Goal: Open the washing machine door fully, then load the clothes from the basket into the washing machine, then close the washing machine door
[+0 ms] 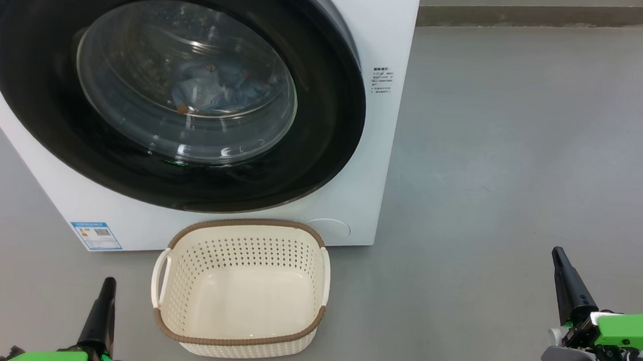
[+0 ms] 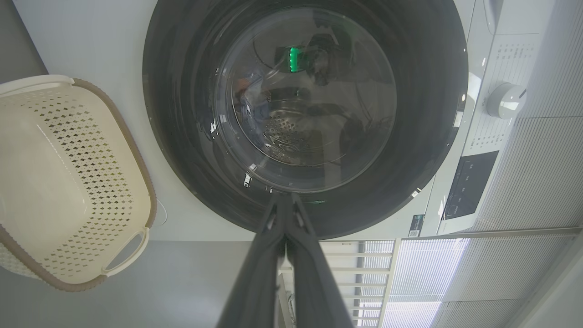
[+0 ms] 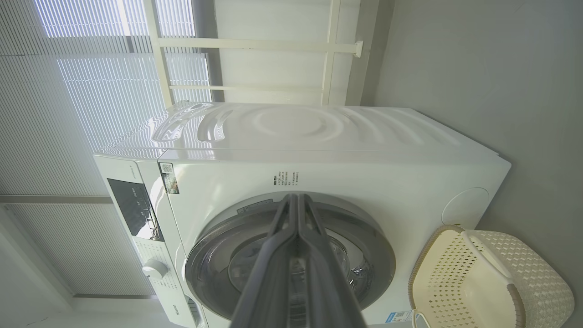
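The white washing machine [image 1: 364, 32] stands with its round black door [image 1: 43, 74] closed flat against the front. Through the glass bowl I see the light-blue clothes [image 1: 221, 88] lying inside the drum. The cream basket [image 1: 300, 246] sits on the floor just before the machine, with nothing in it. My left gripper [image 1: 107, 284] is shut at the lower left, left of the basket, holding nothing. My right gripper [image 1: 558, 255] is shut at the lower right, well clear of the machine. In the wrist views the door [image 2: 173, 91] [image 3: 378, 255] and basket [image 2: 136, 150] [image 3: 537, 264] show beyond the closed fingers.
Grey floor [image 1: 524, 159] spreads to the right of the machine up to a wall base at the back. The control panel and white dial [image 2: 505, 100] sit above the door. Blinds and a white rack [image 3: 255, 45] stand behind the machine.
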{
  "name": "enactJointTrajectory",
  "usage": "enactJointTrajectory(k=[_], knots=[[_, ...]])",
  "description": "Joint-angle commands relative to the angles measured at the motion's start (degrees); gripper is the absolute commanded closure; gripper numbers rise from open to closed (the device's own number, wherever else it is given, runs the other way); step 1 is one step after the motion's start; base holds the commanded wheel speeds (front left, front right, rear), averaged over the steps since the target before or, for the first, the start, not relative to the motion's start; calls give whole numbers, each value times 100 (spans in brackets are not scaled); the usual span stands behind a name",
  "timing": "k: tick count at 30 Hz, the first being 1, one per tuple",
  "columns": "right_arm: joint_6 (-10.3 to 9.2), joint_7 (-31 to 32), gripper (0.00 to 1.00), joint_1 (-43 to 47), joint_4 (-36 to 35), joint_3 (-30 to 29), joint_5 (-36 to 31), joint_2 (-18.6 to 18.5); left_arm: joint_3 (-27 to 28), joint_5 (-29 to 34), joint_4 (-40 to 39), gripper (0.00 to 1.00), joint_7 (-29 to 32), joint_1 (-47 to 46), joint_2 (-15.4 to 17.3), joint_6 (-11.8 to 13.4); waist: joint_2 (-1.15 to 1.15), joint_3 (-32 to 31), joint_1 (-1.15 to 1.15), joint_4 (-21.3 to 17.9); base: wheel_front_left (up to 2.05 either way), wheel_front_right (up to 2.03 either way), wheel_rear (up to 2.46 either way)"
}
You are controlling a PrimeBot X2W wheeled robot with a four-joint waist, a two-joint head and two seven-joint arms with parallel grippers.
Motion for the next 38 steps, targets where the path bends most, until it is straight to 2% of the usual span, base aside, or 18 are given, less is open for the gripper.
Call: enactJointTrajectory(k=[1, 38], knots=[[10, 37, 100, -28, -175, 107, -2, -47, 187, -43, -173, 100, 42, -210, 51, -46, 0, 0, 0, 0, 0, 0, 0], [10, 40, 100, -29, -175, 103, -6, -44, 186, -44, -175, 100, 42, -210, 51, -46, 0, 0, 0, 0, 0, 0, 0]])
